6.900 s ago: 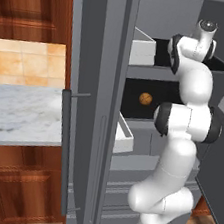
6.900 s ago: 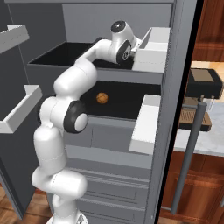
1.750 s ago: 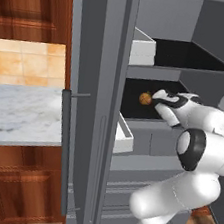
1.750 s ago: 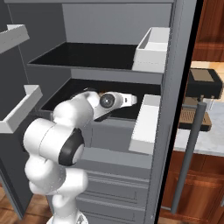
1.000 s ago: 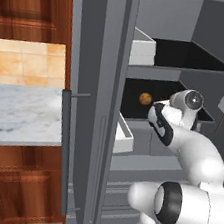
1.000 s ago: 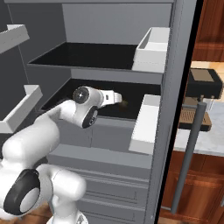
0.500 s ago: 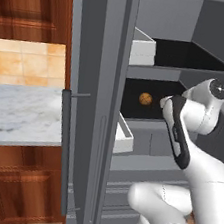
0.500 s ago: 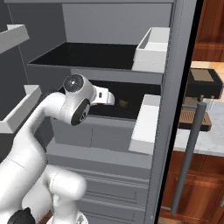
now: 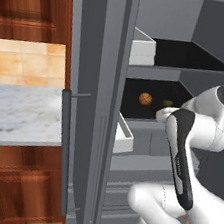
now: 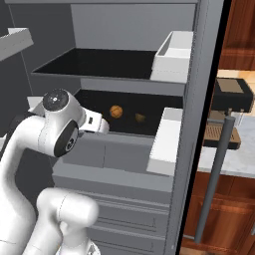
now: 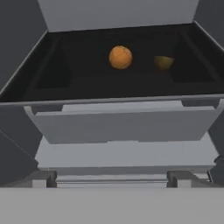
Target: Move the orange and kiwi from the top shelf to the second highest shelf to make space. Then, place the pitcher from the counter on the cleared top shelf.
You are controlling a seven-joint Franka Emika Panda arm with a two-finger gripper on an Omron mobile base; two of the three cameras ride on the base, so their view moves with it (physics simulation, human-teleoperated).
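Note:
The orange [image 11: 120, 57] rests deep on the second highest shelf [image 11: 109, 101], and the brownish-green kiwi [image 11: 163, 62] lies just to its right. The base views show the same pair, orange [image 9: 145, 98] [image 10: 116, 111] and kiwi [image 9: 168, 102] [image 10: 140, 117]. My gripper [image 11: 113, 179] is open and holds nothing. It hangs in front of that shelf's pale edge and well clear of both fruits. The hand [image 9: 161, 114] [image 10: 102, 125] sits at the shelf front. The top shelf [image 9: 192, 54] [image 10: 99, 62] is a bare black board. The pitcher is out of view.
White door bins [image 9: 142, 47] [image 10: 174, 55] flank the shelves, with lower ones [image 9: 123, 136] [image 10: 167, 142] beside the second shelf. The marbled counter [image 9: 18, 113] lies left of the fridge door handle [image 9: 63, 152]. A dark appliance [image 10: 231, 94] stands on the counter to the right.
The arm has pulled back out of the second shelf and folded up, so the hand now sits in front of the shelf edge. The orange has stayed on the shelf, and the kiwi has been set down beside it.

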